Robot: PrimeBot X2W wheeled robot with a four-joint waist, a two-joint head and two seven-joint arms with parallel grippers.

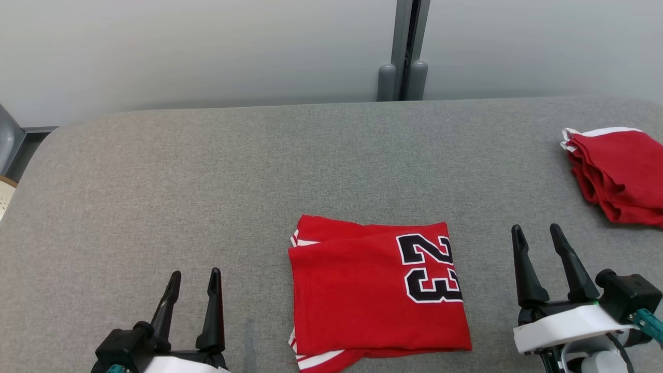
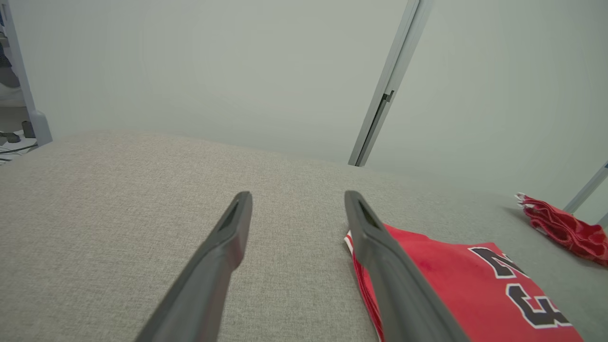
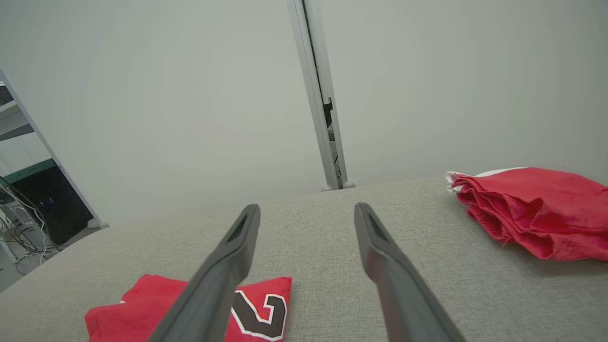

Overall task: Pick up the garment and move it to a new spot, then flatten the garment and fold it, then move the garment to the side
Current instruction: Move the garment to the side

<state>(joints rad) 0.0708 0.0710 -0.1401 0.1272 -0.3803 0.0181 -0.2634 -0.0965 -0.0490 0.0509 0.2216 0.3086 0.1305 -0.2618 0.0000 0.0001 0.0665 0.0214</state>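
Grey cloth-covered table (image 1: 155, 181) under folded red "23" jersey (image 1: 362, 295); second red garment (image 1: 616, 176) well right of jersey and farther back; left gripper (image 1: 196, 273) left of jersey, right gripper (image 1: 536, 228) right of it, both spread apart and empty.

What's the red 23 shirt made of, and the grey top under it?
Red folded jersey with black 23: likely thin matte knit fabric; it creases softly at the folds. Grey table top: seems covered in woven cloth; a fine speckled weave shows.

Grey fabric tabletop (image 1: 207, 171), red cloth heap (image 1: 619, 173) at right, grey post (image 1: 406, 52) behind
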